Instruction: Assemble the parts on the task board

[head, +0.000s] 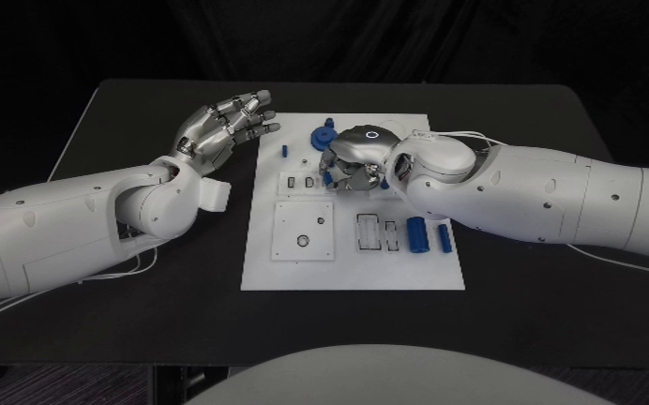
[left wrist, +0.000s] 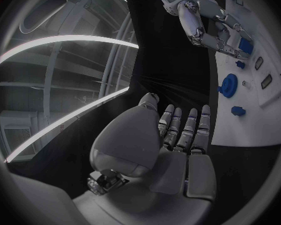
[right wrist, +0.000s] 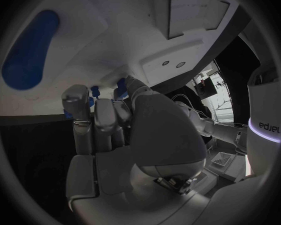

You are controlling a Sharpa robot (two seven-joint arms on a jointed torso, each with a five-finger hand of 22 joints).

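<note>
The white task board (head: 352, 255) lies in the middle of the black table. My right hand (head: 354, 157) hangs low over the board's back half, fingers curled down. In the right wrist view this hand (right wrist: 115, 130) pinches a small blue part (right wrist: 120, 82) between thumb and fingertips, right at the board. A round blue part (head: 324, 136) stands just beside it, and a small blue peg (head: 285, 152) lies at the left edge. My left hand (head: 230, 124) hovers off the board's back left corner, fingers (left wrist: 184, 127) straight and apart, holding nothing.
Two blue cylinders (head: 418, 234) lie side by side at the board's right edge, beside some slots (head: 368, 232). A square plate with a hole (head: 303, 232) sits in the front left of the board. Black table (head: 162, 311) surrounds the board on all sides.
</note>
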